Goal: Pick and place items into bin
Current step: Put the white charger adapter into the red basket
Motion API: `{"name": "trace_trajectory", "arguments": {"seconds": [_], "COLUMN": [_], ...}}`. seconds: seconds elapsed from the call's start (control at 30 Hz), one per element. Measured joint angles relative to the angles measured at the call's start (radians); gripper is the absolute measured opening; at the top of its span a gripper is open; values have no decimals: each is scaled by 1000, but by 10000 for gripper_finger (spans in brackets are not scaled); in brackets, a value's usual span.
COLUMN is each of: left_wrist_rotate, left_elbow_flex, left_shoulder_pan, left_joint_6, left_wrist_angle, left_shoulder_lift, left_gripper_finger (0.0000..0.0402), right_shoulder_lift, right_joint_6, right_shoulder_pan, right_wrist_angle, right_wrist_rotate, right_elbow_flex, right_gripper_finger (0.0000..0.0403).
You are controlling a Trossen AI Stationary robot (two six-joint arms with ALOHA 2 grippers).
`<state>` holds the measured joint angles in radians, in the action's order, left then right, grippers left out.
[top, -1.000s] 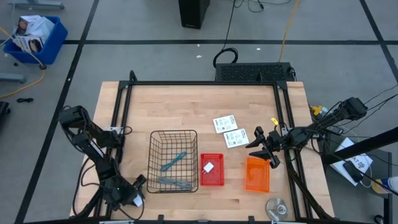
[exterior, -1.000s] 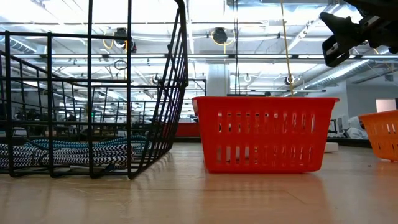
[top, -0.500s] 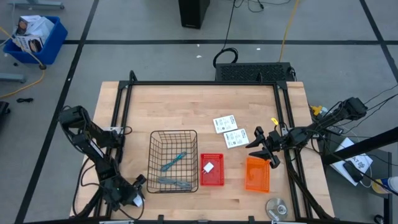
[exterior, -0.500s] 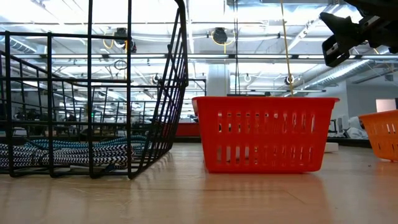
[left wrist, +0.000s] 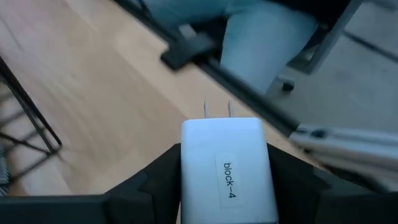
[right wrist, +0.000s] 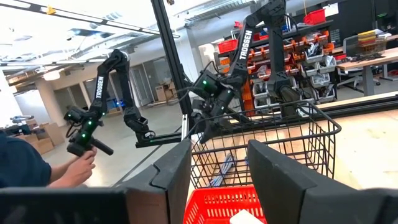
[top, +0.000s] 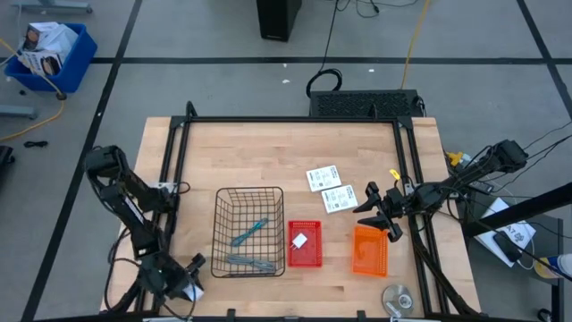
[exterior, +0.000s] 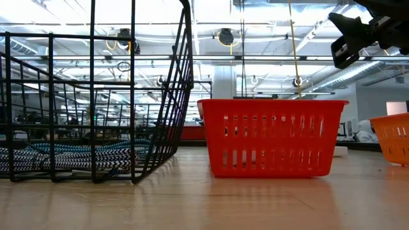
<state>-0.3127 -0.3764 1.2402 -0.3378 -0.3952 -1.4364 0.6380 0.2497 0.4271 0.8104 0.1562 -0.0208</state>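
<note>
My left gripper (top: pixel 186 271) sits at the table's near-left corner, left of the black wire basket (top: pixel 249 232), and is shut on a white block (left wrist: pixel 229 171) with two metal prongs. Two teal and grey bundles of cord lie in the basket. A second white block (top: pixel 299 240) lies in the red bin (top: pixel 305 260). Two white cards (top: pixel 330 188) lie flat on the table. My right gripper (top: pixel 382 215) is open and hovers over the far edge of the orange bin (top: pixel 369 250); it also shows high in the low view (exterior: pixel 348 38). My left gripper (left wrist: pixel 225 155) pinches the white block by its two side faces (left wrist: pixel 186 168), one dark finger on each side. The prong end (left wrist: pixel 216 109) points away from the gripper and the label "block-4" faces the camera. The block hangs above the table's wood, touching nothing else.
A round silver disc (top: pixel 398 297) lies near the table's near edge, right of centre. A black frame rail (top: pixel 175 179) runs along the table's left side by my left arm. A person's hand (right wrist: pixel 79 167) holds a controller in the room beyond the table.
My left arm has risen a little, carrying the white block with it. My right arm has kept still.
</note>
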Motion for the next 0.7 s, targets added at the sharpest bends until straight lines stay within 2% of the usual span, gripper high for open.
{"name": "trace_trajectory", "arguments": {"seconds": [0.17,0.23,0.43,0.7], "left_wrist_rotate": [-57,-92,-115,-262], "left_elbow_flex": [0,0,-1,-1], "left_shoulder_pan": [19,21,20,-6], "left_joint_6": [43,82,232,366], "left_wrist_angle": [-2,-17,-77,-73], "left_shoulder_lift": [84,112,189,289], "left_gripper_finger": [195,182,182,195], "right_shoulder_lift": [0,0,0,0], "right_joint_6": [0,0,0,0], "right_shoulder_pan": [0,0,0,0], "right_wrist_angle": [0,0,0,0], "right_wrist_rotate": [0,0,0,0], "right_elbow_flex": [0,0,0,0], "right_gripper_finger": [153,153,153,153]}}
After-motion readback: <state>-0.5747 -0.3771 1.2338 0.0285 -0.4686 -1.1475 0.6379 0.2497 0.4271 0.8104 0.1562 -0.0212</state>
